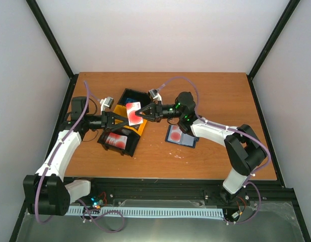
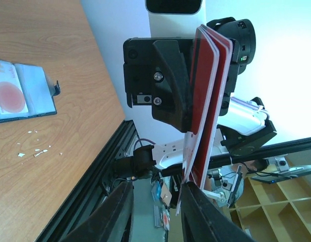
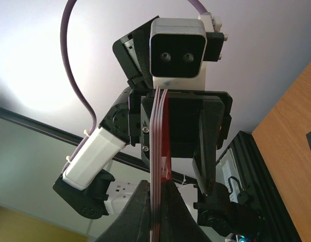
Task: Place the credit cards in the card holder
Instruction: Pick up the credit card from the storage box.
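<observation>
Bins [image 1: 103,141] beneath held credit cards [image 1: 133,114].

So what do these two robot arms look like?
The left arm and right arm match: white plastic links between chunky black joints. The left hand and right hand are black, two-fingered, each with a small grey camera box beside it. A thin purple cable loops along each arm; green lights glow near the right wrist.

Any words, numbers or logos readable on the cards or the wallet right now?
No readable text in any view.
The red plastic cards: red and white patches, no legible print.
The open dark blue folding wallet: its pocketed card shows only a blurred red blotch.
</observation>
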Controlling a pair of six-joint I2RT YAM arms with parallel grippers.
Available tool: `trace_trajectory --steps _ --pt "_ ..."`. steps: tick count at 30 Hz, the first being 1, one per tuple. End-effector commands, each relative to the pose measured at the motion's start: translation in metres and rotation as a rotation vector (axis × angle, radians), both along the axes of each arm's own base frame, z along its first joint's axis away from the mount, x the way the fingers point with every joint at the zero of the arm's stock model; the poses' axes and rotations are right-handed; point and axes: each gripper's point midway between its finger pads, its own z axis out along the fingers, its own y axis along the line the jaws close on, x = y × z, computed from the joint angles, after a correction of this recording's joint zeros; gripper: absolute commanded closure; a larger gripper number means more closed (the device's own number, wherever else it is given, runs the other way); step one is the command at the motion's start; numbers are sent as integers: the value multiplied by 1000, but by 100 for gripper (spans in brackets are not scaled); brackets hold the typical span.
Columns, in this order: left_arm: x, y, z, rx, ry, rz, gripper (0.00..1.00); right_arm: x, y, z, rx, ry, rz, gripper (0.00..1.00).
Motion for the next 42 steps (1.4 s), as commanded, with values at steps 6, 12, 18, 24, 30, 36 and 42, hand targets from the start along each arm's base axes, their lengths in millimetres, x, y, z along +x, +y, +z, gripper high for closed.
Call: trace_trajectory --steps 6,12,18,24,30,36,42 --pt "4 -3 6 0 -37 -7 72 -17 26 3 -32 -99 56 97" --pt "-1 -3 15 -21 -72 -17 90 -6 29 -8 -62 -70 7 97" --pt "6 -1 1 11 -23 33 99 20 11 -12 -51 -21 -130 94" --pt "6 -1 6 6 -31 31 99 29 -4 -12 -37 7 -181 96" --pt "5 -1 7 5 -39 20 99 31 -17 -8 -3 43 -184 97" --pt "0 -2 10 -15 -59 -20 85 26 -22 -4 -5 63 -123 97" --pt "0 -2 4 -13 -40 -20 79 20 -23 -1 -14 63 -98 97"
